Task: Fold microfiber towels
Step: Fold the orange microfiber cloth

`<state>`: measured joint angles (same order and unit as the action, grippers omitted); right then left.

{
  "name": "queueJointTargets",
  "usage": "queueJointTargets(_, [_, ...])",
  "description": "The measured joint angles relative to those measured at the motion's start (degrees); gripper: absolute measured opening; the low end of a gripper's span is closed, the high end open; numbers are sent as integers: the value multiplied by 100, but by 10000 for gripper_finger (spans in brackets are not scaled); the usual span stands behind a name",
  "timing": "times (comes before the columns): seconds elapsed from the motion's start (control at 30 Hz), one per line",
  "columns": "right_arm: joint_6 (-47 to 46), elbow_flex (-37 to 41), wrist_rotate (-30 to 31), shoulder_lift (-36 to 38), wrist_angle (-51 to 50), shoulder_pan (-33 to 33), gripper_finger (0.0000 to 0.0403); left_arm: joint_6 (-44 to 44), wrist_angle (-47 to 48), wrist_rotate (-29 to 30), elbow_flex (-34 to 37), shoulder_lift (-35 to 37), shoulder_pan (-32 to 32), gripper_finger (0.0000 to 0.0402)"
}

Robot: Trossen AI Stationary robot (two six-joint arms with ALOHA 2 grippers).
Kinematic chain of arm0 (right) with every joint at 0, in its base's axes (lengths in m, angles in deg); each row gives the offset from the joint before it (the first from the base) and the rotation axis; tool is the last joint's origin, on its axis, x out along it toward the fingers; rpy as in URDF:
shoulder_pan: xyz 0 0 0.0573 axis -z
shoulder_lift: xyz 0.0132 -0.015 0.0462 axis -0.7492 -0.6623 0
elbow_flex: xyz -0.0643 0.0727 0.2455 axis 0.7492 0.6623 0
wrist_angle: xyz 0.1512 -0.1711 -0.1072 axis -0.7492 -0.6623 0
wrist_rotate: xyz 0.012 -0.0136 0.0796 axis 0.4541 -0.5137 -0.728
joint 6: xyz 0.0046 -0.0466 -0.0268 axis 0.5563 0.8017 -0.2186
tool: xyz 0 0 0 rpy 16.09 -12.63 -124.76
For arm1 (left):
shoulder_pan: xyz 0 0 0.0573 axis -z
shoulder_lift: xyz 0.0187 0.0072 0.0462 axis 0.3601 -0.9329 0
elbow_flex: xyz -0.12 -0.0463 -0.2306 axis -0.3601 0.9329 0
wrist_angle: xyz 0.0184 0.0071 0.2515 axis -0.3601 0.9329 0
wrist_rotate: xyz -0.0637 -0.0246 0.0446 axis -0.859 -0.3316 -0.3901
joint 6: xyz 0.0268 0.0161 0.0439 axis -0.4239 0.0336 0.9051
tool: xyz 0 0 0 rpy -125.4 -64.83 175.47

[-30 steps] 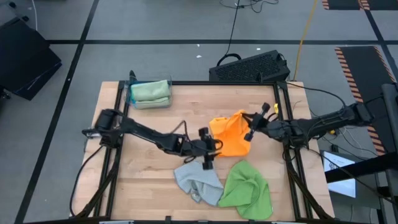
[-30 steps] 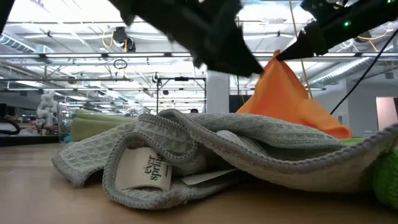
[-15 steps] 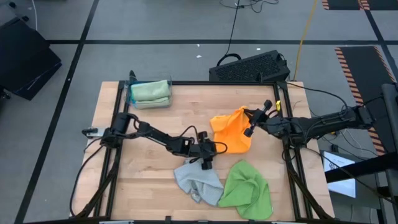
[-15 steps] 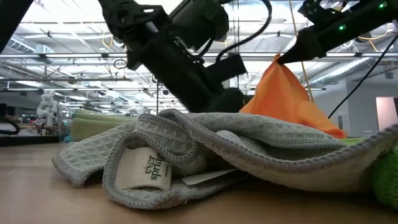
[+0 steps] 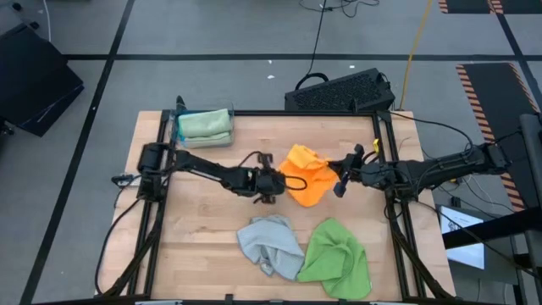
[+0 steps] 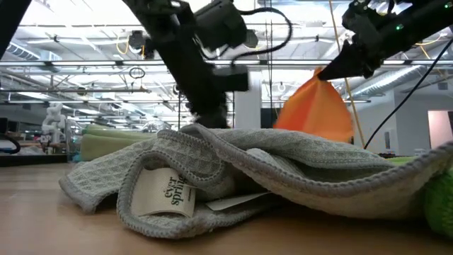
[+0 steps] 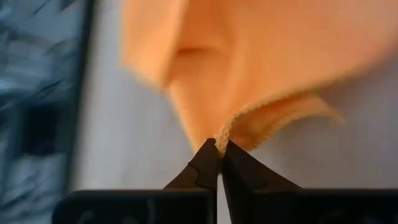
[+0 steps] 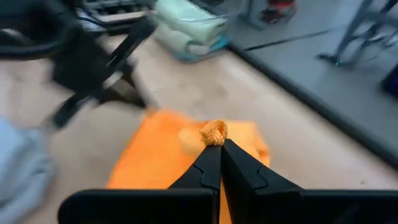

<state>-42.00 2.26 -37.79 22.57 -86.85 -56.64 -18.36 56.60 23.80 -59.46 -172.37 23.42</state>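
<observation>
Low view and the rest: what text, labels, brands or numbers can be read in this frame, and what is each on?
"ever spring": on the white sewn-in tag of the light grey towel, seen in the low view, printed sideways.
A second white tag peeks out beneath the same towel; no print shows on it.
High view and both wrist views: no readable text.
</observation>
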Motion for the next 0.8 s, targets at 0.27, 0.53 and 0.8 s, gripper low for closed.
queueJointTargets(0.27, [-316,702,-245,-556,2181,-298,0,-1055,629,-850,-5,789,-366,74])
queueJointTargets(0.53, [-573,1286,-211,-1252,3376,-315,0,-1831,406,-1070,-2,737,93,212])
queueJointTargets(0.8, [-408,1344,102,-1608,3524,-226,0,-1703,-987,-1223,-6,615,743,238])
